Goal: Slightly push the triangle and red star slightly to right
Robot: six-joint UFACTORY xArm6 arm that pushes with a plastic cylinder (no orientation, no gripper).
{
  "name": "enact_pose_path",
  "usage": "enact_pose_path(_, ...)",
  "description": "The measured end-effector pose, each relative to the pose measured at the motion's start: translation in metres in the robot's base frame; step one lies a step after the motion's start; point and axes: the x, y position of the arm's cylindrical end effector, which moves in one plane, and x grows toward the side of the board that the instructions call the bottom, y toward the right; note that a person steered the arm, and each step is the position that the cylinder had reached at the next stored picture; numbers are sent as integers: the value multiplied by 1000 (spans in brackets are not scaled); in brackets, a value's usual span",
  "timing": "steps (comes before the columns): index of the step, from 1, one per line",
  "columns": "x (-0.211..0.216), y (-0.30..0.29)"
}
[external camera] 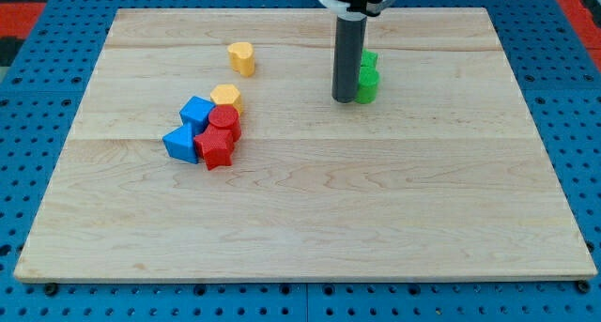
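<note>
A blue triangle (pixel 178 144) lies at the left of a tight cluster on the wooden board (pixel 310 219). A red star (pixel 217 150) touches its right side. Above them sit a blue cube (pixel 196 111), a red cylinder (pixel 223 121) and a yellow hexagon (pixel 226 98). My tip (pixel 344 99) rests on the board well to the right of the cluster and a little higher in the view, apart from it. It stands just left of two green blocks (pixel 366 78), partly hiding them.
A yellow heart-shaped block (pixel 241 56) lies alone near the view's top, above the cluster. The board is framed by a blue pegboard (pixel 38 125) on all sides.
</note>
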Motion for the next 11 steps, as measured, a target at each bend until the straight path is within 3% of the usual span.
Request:
enact_pose_path(1,32,0)
enact_pose_path(2,95,1)
enact_pose_path(3,153,-47)
enact_pose_path(4,166,-130)
enact_pose_path(5,158,-210)
enact_pose_path(6,127,-235)
enact_pose_path(8,103,-223)
enact_pose_path(10,86,-144)
enact_pose_path(11,85,-136)
